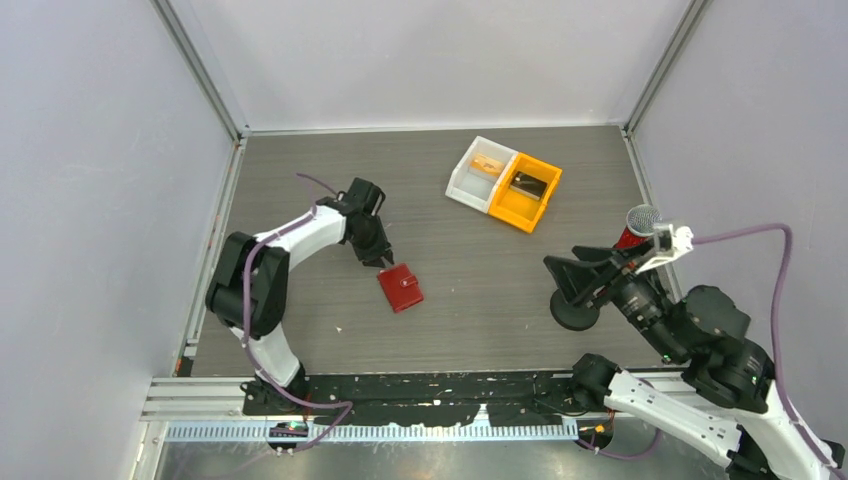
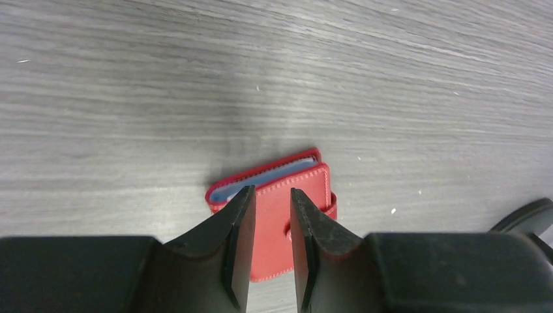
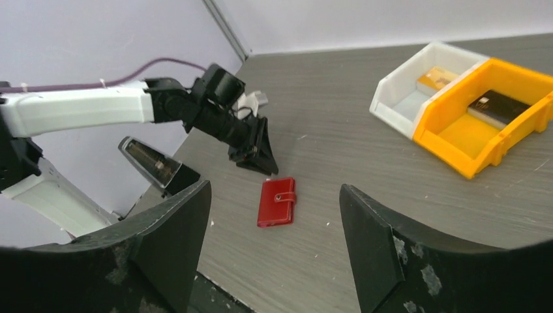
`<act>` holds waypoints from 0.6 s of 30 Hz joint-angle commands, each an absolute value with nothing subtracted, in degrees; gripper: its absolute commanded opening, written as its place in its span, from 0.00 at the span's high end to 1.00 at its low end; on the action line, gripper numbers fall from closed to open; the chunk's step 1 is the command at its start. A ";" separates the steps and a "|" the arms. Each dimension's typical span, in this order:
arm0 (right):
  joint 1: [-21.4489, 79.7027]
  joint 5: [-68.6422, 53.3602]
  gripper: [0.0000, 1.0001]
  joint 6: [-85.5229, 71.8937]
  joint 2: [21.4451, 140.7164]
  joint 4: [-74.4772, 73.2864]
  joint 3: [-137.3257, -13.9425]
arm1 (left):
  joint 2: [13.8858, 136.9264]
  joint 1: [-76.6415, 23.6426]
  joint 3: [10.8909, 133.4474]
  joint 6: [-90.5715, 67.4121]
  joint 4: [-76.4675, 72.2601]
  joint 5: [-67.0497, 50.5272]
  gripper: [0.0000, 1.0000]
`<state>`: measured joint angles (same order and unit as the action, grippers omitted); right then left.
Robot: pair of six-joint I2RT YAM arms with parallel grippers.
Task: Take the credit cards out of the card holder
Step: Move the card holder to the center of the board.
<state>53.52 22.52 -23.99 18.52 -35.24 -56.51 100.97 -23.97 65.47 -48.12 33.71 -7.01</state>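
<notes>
The red card holder (image 1: 401,289) lies closed on the grey table, its strap snapped over the front. It also shows in the left wrist view (image 2: 313,189) and the right wrist view (image 3: 276,201). A pale blue lining shows at its edge. No credit cards show; the closed holder hides its inside. My left gripper (image 1: 385,262) points down at the holder's far edge (image 2: 272,192), jaws a narrow gap apart and empty. My right gripper (image 1: 562,290) is wide open and empty, raised at the right (image 3: 275,188).
A white bin (image 1: 466,180) and an orange bin (image 1: 510,212) stand side by side at the back right. The white one holds a tan flat object (image 1: 488,165), the orange one a dark flat object (image 1: 528,185). Walls enclose the table.
</notes>
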 commanded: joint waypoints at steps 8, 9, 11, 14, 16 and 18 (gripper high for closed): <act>53.77 14.32 0.32 -32.35 35.60 -36.15 -59.38 | 78.21 -23.82 65.57 -35.27 41.99 -0.62 0.63; 54.00 13.84 0.33 -32.87 36.52 -35.52 -59.18 | 76.00 -23.83 65.38 -34.20 43.09 -0.46 0.61; 54.91 14.27 0.34 -33.27 40.83 -33.75 -58.86 | 71.95 -23.82 64.71 -31.62 44.91 -0.44 0.54; 57.04 16.74 0.34 -33.15 46.34 -31.79 -59.81 | 65.57 -23.82 63.06 -29.06 47.15 -0.45 0.37; 57.77 17.66 0.34 -32.31 51.51 -31.81 -61.81 | 60.24 -23.82 60.77 -28.53 47.86 2.73 0.27; 58.09 18.63 0.34 -31.88 57.16 -32.32 -64.20 | 56.10 -23.86 58.32 -28.94 47.43 4.56 0.02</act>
